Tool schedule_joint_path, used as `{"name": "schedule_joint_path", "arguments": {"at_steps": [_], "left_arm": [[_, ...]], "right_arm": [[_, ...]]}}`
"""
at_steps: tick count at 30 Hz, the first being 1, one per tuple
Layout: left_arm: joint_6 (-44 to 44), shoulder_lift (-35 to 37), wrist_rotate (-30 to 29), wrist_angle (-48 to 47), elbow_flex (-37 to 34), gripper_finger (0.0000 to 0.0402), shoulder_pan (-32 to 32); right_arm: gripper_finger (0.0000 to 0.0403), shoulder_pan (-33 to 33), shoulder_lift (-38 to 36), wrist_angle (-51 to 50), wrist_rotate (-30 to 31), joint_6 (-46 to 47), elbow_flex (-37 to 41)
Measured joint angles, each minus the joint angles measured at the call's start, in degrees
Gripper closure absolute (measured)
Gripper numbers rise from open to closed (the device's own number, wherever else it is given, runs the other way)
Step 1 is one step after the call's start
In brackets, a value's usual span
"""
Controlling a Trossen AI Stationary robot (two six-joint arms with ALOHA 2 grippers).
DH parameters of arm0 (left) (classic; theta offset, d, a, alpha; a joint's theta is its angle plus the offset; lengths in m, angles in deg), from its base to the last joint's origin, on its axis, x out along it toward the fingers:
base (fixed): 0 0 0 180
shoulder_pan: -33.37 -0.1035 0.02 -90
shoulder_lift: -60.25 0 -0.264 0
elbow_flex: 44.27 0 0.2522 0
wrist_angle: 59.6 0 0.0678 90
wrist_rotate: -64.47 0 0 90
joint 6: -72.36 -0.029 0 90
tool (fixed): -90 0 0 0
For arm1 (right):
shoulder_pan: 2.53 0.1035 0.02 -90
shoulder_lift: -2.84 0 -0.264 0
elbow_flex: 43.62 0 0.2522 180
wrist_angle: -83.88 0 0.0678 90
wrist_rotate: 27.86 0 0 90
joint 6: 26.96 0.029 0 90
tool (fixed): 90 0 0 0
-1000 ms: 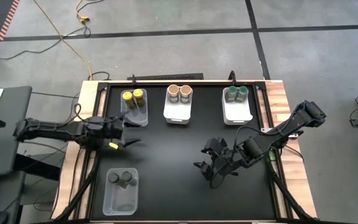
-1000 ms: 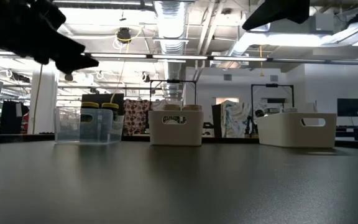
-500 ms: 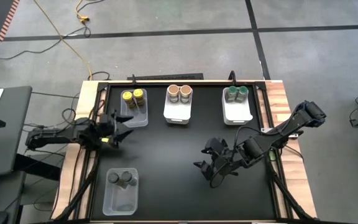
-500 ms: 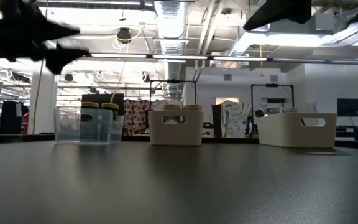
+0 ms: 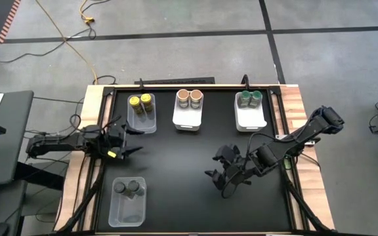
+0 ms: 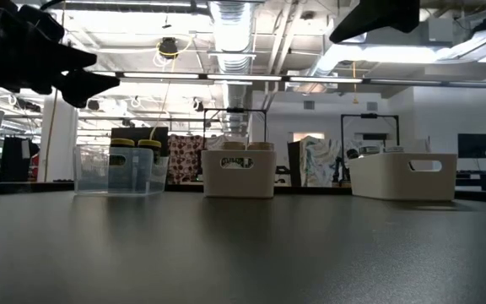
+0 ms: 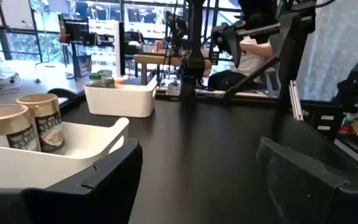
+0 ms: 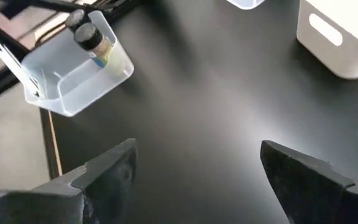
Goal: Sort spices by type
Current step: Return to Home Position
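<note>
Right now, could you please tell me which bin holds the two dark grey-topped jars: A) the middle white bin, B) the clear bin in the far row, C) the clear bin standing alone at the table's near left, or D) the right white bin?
C: the high view shows the two dark grey-topped jars standing side by side inside the clear bin at the table's near left.

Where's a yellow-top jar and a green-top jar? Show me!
Small round yellow-topped spice jar [image 5: 135, 101]: high view, on the middle of its lid.
Small round green-topped spice jar [image 5: 245, 99]: high view, on the middle of its lid.
</note>
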Motion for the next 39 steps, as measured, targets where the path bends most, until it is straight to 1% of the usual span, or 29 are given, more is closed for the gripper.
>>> {"name": "schedule_joint_path", "arguments": {"at_steps": [6,9,14,16,22,25,26,30,31,32,36,39], "left_arm": [[0.04,-0.02,-0.17,-0.25,0.0,0.0097,-0.02],[0.11,-0.03,-0.17,-0.24,-0.02,0.0097,-0.02],[0.15,-0.02,-0.21,-0.26,-0.04,0.0097,-0.02],[0.15,-0.02,-0.24,-0.29,-0.04,0.0097,-0.02],[0.16,-0.02,-0.26,-0.35,-0.07,0.0097,-0.02],[0.17,-0.03,-0.28,-0.37,-0.07,0.0097,-0.02],[0.15,-0.03,-0.28,-0.37,-0.07,0.0097,-0.02],[0.15,-0.01,-0.32,-0.39,-0.07,0.0097,-0.02],[0.15,-0.03,-0.32,-0.39,-0.07,0.0097,-0.02],[0.15,-0.02,-0.33,-0.41,-0.07,0.0097,-0.02],[0.15,-0.01,-0.34,-0.44,-0.07,0.0097,-0.02],[0.15,-0.01,-0.37,-0.42,-0.07,0.0097,-0.02]], "right_arm": [[0.0039,0.0,0.0,-0.24,0.02,-6.65,0.01],[0.0039,-0.49,-0.01,-2.41,0.49,-9.68,0.23],[0.0039,-2.95,-0.01,-2.07,0.74,-9.76,6.15],[0.0039,-3.92,-0.02,1.78,0.61,-10.7,9.57],[0.0039,-7.7,-0.04,15.09,0.0,-20.84,17.48],[0.0039,-10.6,-0.03,19.14,-0.34,-26.22,21.02],[0.0039,-11.81,-0.02,21.37,-2.14,-28.42,22.34],[0.0039,-17.18,-1.26,33.24,-15.51,-36.68,29.12],[0.0039,-18.35,-2.0,36.48,-17.4,-37.45,31.29],[0.0039,-19.37,-3.03,38.84,-18.01,-37.6,33.15],[0.0039,-22.54,-9.97,45.9,-18.07,-38.17,41.0],[0.0039,-23.84,-16.95,51.36,-18.12,-40.34,47.49]]}}
